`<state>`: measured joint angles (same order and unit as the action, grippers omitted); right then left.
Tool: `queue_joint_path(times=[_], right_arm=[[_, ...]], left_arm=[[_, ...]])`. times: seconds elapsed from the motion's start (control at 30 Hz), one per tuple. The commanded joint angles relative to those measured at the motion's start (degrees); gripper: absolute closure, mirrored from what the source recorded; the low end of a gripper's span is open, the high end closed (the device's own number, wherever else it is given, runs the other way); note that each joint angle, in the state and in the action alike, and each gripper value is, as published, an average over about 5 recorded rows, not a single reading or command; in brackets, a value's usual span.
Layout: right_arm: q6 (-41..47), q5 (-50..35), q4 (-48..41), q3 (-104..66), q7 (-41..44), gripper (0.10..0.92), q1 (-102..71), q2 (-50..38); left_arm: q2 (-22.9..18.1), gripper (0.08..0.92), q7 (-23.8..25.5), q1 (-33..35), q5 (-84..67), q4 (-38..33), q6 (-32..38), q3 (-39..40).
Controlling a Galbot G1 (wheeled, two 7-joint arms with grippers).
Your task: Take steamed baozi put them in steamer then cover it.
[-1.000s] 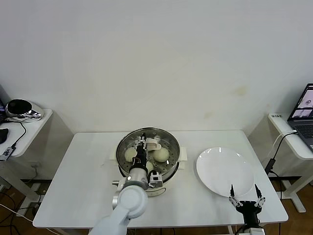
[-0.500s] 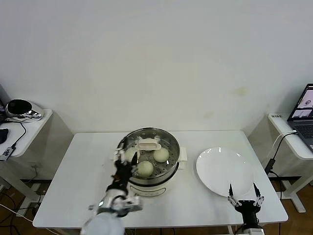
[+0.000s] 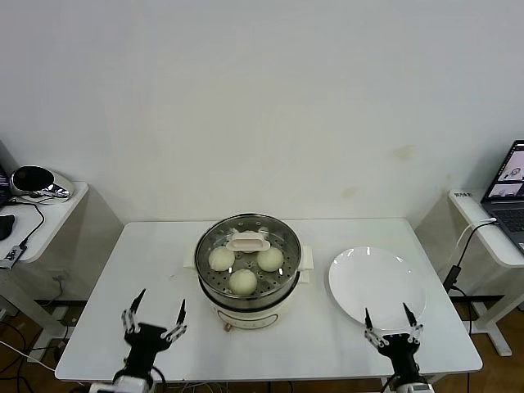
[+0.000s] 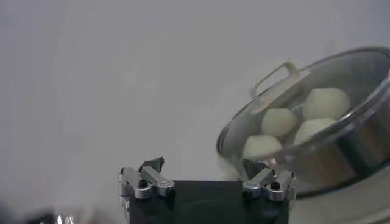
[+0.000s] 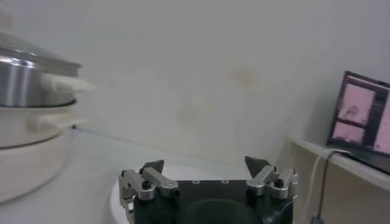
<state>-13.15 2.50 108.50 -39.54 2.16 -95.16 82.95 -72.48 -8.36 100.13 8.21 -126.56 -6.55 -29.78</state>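
The steamer (image 3: 248,309) stands at the table's middle with the clear glass cover on it, its cream handle (image 3: 247,241) at the centre. Three baozi show through the glass (image 3: 243,281); the rest are hidden. In the left wrist view the covered steamer (image 4: 356,143) shows several baozi (image 4: 279,121) under the cover. My left gripper (image 3: 154,316) is open and empty at the table's front left, apart from the steamer. My right gripper (image 3: 392,318) is open and empty at the front right, by the plate's near edge. The steamer's side (image 5: 24,128) shows in the right wrist view.
An empty white plate (image 3: 377,286) lies right of the steamer. Side tables stand on both sides, with a laptop (image 3: 509,190) at right and a dark helmet-like object (image 3: 33,181) at left. A white wall is behind the table.
My left arm has drawn back from the steamer to the table's front left edge, gripper open. The cover stays on the steamer. My right gripper shifted slightly left.
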Motion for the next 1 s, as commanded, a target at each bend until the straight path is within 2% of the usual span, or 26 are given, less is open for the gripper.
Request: queue_joint_path(times=[0.03,0.27,1.0], right_arm=[[1.8,-5.5,2.1,3.5,1.8,0.203,-3.1,-4.1],[2.0,-5.5,2.7,5.9,1.7,0.203,-4.1,-4.2],[5.4,-9.1,6.2,7.3,1.9,0.203,-5.8,-4.5]], left_arm=[[-2.8,0.177,-4.0,10.1,-22.5,4.7,11.3,-5.8],[-2.8,0.177,-2.9,9.1,-22.8,8.6,13.1,-6.2],[-2.3,0.177,-0.6,8.0,-22.8,9.6,11.5,-4.4]])
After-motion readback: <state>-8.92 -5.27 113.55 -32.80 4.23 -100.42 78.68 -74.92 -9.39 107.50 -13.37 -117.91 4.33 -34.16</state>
